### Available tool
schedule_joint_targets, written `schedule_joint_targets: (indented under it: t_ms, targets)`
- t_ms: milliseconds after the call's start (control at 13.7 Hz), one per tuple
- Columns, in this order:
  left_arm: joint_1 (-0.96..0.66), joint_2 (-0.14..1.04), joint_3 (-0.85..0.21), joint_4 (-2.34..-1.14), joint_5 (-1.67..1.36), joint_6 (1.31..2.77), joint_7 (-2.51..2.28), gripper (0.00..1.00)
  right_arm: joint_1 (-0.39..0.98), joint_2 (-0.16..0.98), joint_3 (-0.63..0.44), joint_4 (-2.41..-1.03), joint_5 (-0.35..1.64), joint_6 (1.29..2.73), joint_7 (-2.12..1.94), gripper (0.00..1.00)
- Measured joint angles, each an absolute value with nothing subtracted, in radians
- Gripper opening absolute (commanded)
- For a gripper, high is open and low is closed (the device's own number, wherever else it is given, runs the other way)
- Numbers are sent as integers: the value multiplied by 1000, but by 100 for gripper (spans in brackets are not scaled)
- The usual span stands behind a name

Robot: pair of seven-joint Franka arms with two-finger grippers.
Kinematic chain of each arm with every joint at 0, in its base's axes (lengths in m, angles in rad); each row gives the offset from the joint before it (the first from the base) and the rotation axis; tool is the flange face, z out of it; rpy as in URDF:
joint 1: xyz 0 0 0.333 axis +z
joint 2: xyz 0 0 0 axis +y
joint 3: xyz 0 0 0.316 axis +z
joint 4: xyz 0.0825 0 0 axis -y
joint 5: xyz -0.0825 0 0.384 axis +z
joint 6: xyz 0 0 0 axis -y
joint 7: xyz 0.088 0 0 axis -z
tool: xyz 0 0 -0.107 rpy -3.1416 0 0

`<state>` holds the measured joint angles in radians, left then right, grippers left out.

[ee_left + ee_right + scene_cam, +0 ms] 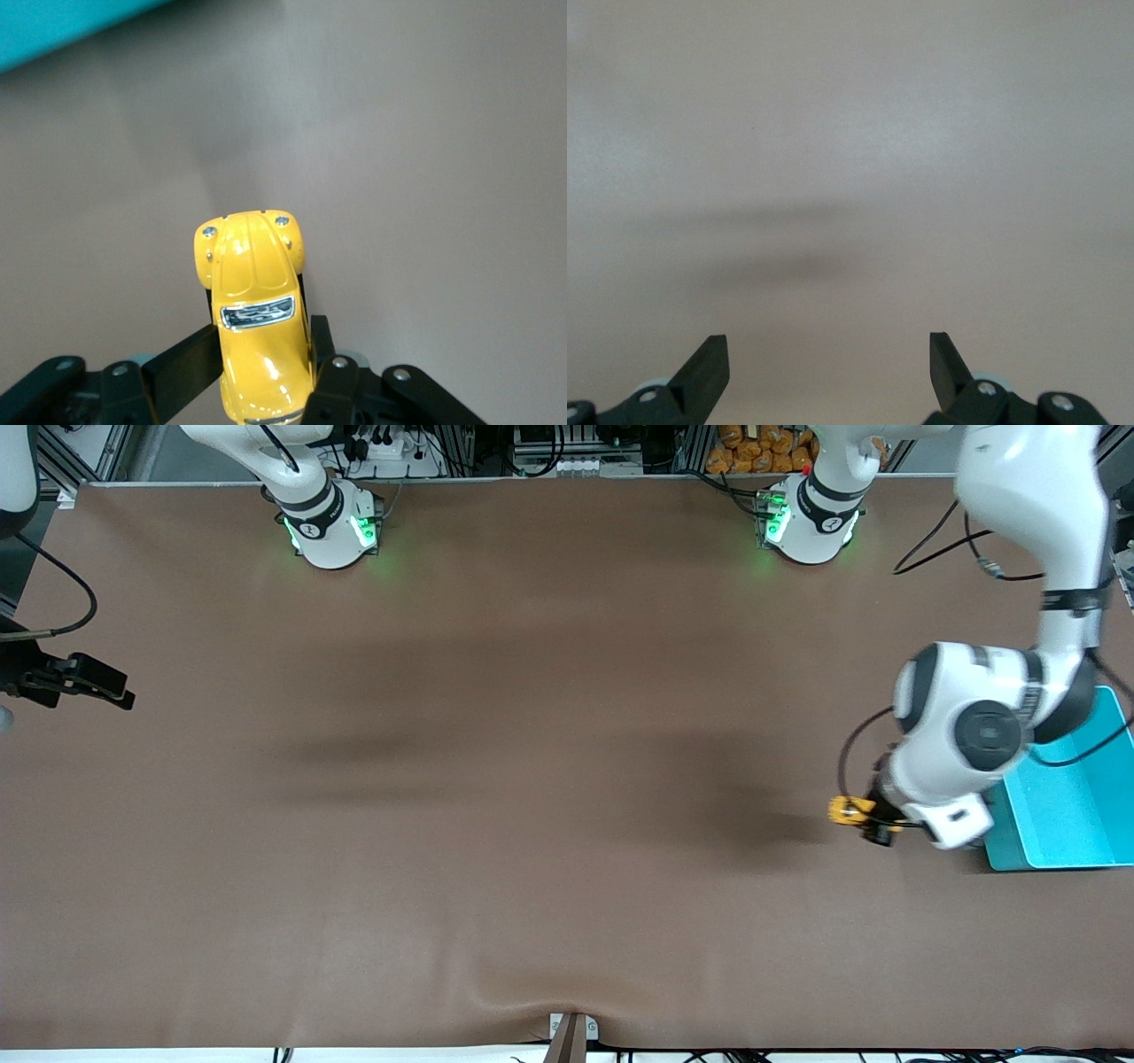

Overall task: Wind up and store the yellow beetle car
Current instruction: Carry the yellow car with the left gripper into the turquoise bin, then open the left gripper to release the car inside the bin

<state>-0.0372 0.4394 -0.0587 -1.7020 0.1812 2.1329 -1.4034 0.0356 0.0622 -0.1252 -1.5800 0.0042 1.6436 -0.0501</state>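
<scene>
The turquoise bin (1067, 806) sits at the left arm's end of the table. Right beside it, the left gripper (262, 354) is clamped on the yellow beetle car (255, 301), nose pointing straight out from the fingers. The right gripper (829, 359) waits spread wide, well apart.

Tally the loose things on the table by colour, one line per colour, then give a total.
Yellow: 1, the yellow beetle car, gripped by the left gripper beside the bin.
Turquoise: 1, the turquoise bin at the left arm's end of the table.
Total: 2.
The right gripper waits open over bare table.
</scene>
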Motion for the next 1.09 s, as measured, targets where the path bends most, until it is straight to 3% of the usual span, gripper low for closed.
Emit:
schedule_joint_targets:
  t_ms: [802,1093]
  targets:
    - [370,411,-63,-1703,123,2129,-574,0,41,61,-123,-1525,13,1641,-50,100]
    - [437,410,-63,-1704,92,2129,-293,0,57,61,-121,-1524,14,1642,-50,100]
